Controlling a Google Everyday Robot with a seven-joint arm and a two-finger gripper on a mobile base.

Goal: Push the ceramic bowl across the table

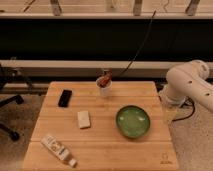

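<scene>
The ceramic bowl [133, 121] is glossy green, wide and shallow, and sits upright on the right half of the bamboo table [100, 137]. My white arm [190, 84] reaches in from the right. My gripper [169, 113] hangs below it at the table's right edge, a short way right of the bowl and not touching it.
A small white cup with red-brown contents [104, 86] stands at the back middle. A black phone [64, 98] lies back left, a pale block [83, 119] at centre left, and a white bottle [58, 148] on its side front left. A chair base [7, 107] is on the floor at left.
</scene>
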